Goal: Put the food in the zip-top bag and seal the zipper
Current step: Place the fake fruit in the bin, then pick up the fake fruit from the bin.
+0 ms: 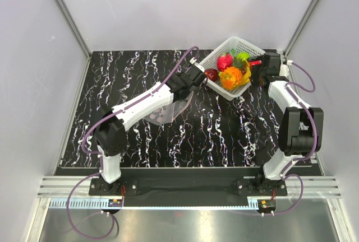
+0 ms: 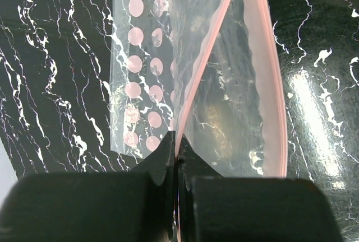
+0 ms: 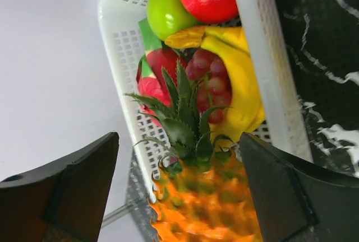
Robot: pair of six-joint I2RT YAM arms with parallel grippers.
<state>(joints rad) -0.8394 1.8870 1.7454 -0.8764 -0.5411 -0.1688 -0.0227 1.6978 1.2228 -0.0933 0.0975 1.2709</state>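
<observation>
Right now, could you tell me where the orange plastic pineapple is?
Top view, far right: the pineapple lies in the white lattice basket beside the yellow banana, within the open right tool.

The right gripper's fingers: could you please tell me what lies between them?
The orange pineapple, its leafy top toward the grapes, lies between the open fingers, as the right wrist view shows.

Left arm [image 1: 146, 102] is angling forward, left gripper [image 2: 176, 149] jaws pinching shut; right gripper [image 3: 178, 158] is holding jaws wide.
</observation>
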